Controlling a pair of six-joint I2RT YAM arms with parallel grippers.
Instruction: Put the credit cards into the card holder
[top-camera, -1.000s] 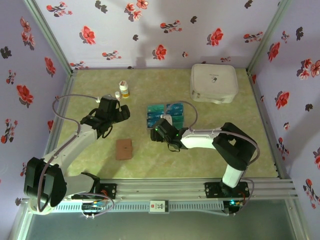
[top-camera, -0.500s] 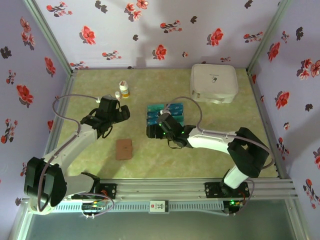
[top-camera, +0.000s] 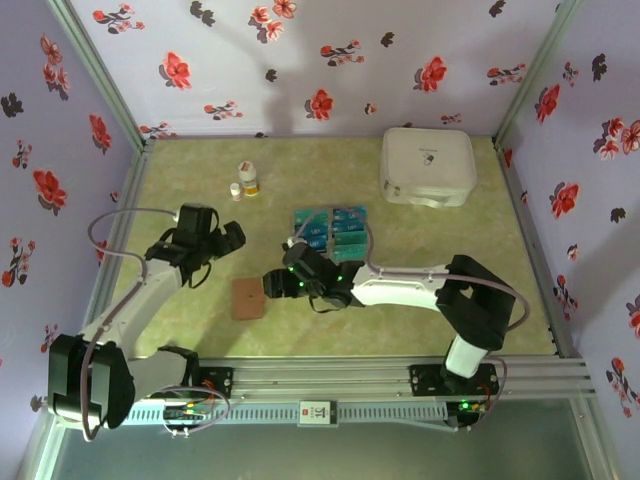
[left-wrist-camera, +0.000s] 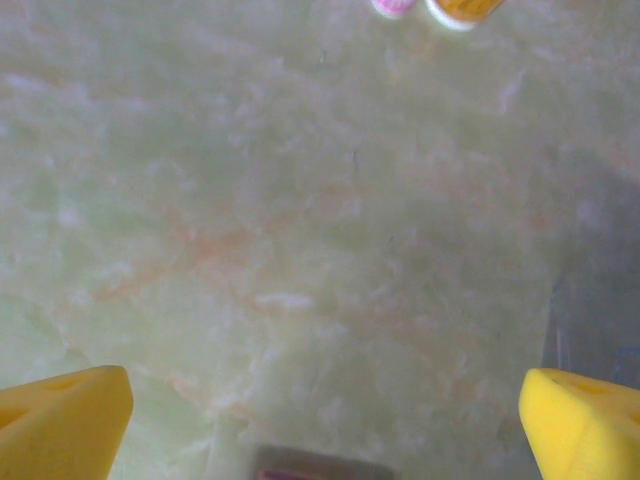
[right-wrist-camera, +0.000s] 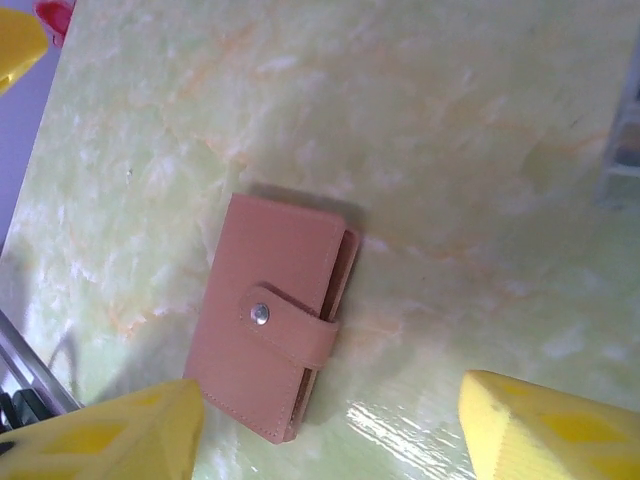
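Observation:
The card holder (top-camera: 247, 298) is a flat brown wallet lying closed on the table, its snap strap fastened (right-wrist-camera: 270, 330). The credit cards (top-camera: 332, 232) are teal and lie in rows at mid-table. My right gripper (top-camera: 274, 283) hovers just right of the card holder, open, with nothing in it. In the right wrist view, the right gripper (right-wrist-camera: 325, 435) has its yellow fingertips (right-wrist-camera: 100, 435) wide apart, and the holder's near end lies by the left one. My left gripper (top-camera: 230, 240) is up and left of the holder, open and empty, with bare table between the left gripper's (left-wrist-camera: 325, 430) fingertips (left-wrist-camera: 585, 420).
A large white rounded case (top-camera: 428, 165) stands at the back right. Two small bottles (top-camera: 246, 182) stand at the back left, and they appear at the top edge (left-wrist-camera: 455, 8) of the left wrist view. Floral walls close in the table on three sides.
My right gripper has swung left from over the cards to beside the card holder. The left gripper has drifted left and slightly toward the front.

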